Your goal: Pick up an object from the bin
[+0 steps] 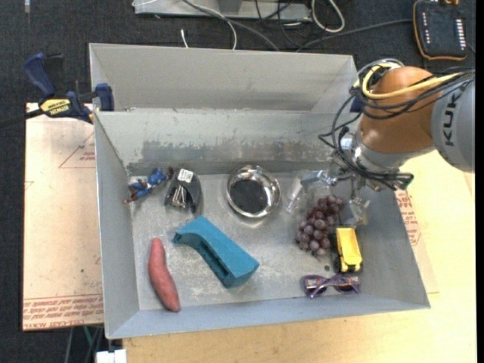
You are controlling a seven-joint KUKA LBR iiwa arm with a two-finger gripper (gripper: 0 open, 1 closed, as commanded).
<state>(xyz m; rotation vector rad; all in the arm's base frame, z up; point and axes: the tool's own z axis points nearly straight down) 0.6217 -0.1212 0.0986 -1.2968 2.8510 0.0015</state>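
One grey metal bin point(227, 131) on a pale worktop point(287, 340), with dark floor and cables behind. Inside, eight loose things, one of each kind. Small blue-and-red toy point(144, 186) at the back left. Pink sweet-potato shape point(163, 275) near the front. Black-and-silver clip point(182, 193) beside the toy. Teal wedge block point(218, 251) in the middle. Round steel bowl point(252, 192), upright, at the back. Bunch of purple grapes point(318, 224) right of the bowl. Purple spectacles point(330, 284) at the front right. Yellow toy car point(348, 249) just beside the grapes. Pincer point(354, 197) just over the bunch's back right edge; clenched or released, cannot tell.
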